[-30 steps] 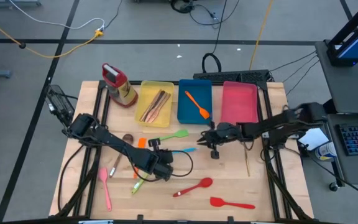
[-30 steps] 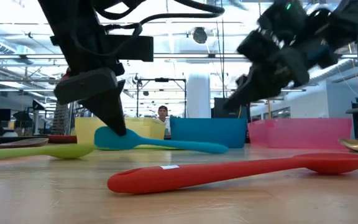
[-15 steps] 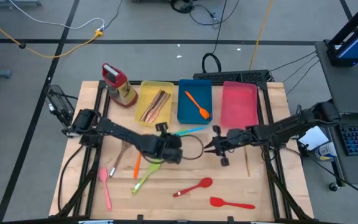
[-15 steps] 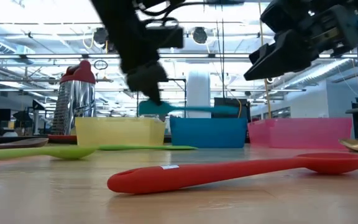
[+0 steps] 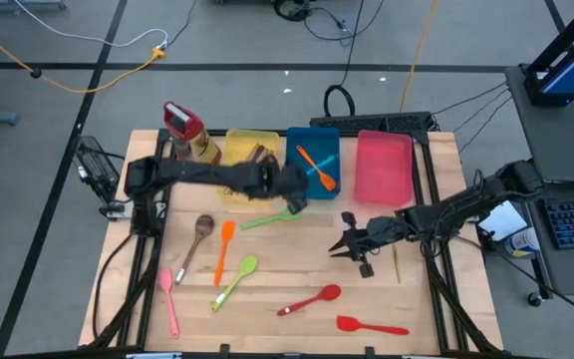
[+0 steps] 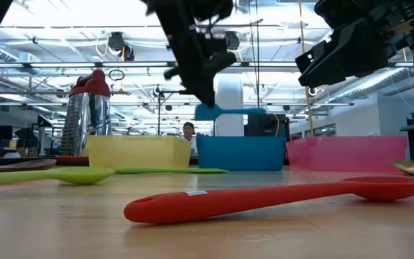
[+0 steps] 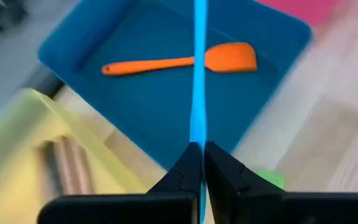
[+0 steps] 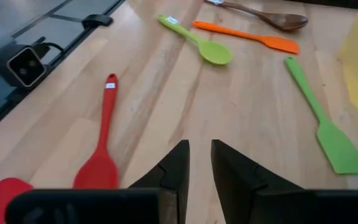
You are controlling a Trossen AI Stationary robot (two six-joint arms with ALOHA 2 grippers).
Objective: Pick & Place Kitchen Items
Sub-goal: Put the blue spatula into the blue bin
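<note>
My left gripper [image 5: 293, 189] is shut on a light-blue utensil [image 7: 199, 74] and holds it above the blue tray [image 5: 329, 140], where an orange spatula [image 5: 318, 170] lies. My right gripper [image 5: 352, 245] hovers over the table right of centre, slightly open, with nothing between its fingers. On the wood lie a green spatula [image 5: 267, 217], a wooden spoon [image 5: 199, 235], an orange utensil [image 5: 222, 249], a green spoon [image 5: 237, 279], a pink spoon [image 5: 170, 297], a red spoon [image 5: 312, 297] and a red spatula [image 5: 372, 324]. My left gripper pinches one end of the light-blue utensil [image 7: 197, 138] between its two fingers. The fingers slant down from the table's left and near side, in line with the utensil. The utensil sticks out forward, about level, clear of the blue tray and crossing above the orange spatula.
A yellow tray [image 5: 239, 145] with wooden utensils stands left of the blue one, and a pink tray [image 5: 384, 165] right of it. A grater-like bottle with a red top [image 5: 189, 135] stands at the far left. A thin metal utensil [image 5: 397, 261] lies near my right arm.
My left gripper has lifted the light-blue utensil off the table and swung it toward the far edge, up over the blue tray, staying shut on it. My right gripper has drawn back a little from the trays toward the near edge.
</note>
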